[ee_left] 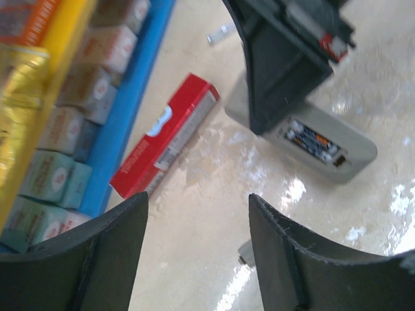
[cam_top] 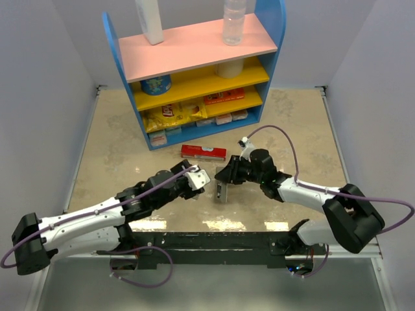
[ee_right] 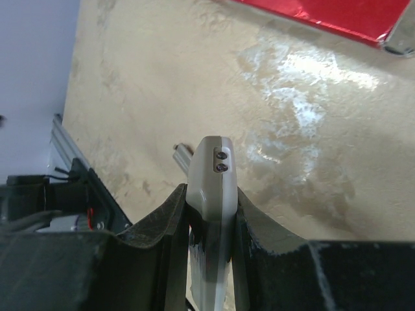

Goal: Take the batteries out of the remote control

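Note:
The remote control (cam_top: 222, 190) is a grey bar held on edge just above the table. My right gripper (cam_top: 227, 176) is shut on it. In the right wrist view its fingers (ee_right: 170, 214) clamp the remote (ee_right: 211, 170) from both sides. In the left wrist view the remote (ee_left: 324, 139) shows an open compartment face. My left gripper (cam_top: 200, 179) is open and empty just left of the remote, its jaws wide apart (ee_left: 198, 249). One small grey battery (ee_left: 245, 251) lies on the table by my left gripper's right finger, also seen behind the remote (ee_right: 181, 155). Another small silvery cylinder (ee_left: 220, 32) lies farther off.
A flat red box (cam_top: 203, 152) lies just behind both grippers, also seen in the wrist views (ee_left: 165, 142) (ee_right: 324, 16). A blue shelf unit (cam_top: 194, 78) with snacks and boxes stands at the back. The arms' base rail (cam_top: 214, 243) runs along the near edge.

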Controlling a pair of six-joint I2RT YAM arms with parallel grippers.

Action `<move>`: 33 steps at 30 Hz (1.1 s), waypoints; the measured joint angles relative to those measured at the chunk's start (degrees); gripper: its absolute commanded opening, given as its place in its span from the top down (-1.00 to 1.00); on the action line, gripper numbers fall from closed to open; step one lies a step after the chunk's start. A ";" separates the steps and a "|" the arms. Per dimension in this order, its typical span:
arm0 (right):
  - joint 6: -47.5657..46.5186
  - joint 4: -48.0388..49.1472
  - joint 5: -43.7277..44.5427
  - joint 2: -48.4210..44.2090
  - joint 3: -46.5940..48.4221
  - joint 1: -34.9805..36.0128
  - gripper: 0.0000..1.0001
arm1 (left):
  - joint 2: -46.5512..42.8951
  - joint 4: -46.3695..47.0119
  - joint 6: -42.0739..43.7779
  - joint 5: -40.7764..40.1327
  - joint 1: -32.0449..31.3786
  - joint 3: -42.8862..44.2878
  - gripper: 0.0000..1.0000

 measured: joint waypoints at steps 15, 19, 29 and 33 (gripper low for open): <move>1.60 11.58 -4.94 9.40 -5.22 0.04 0.41 | -13.29 5.09 -0.39 -2.16 0.00 -2.51 -0.84; 2.99 13.38 -3.85 10.19 -5.68 0.04 0.12 | -13.03 4.94 -0.44 -2.73 0.00 -2.58 -0.80; 2.14 0.87 8.09 1.22 -4.50 0.11 -0.18 | -13.29 3.89 -0.79 -3.63 0.00 -2.56 -0.80; -2.23 -9.07 15.39 -0.72 1.81 0.09 -0.20 | -13.60 3.45 -2.12 -5.86 0.00 -2.21 -0.82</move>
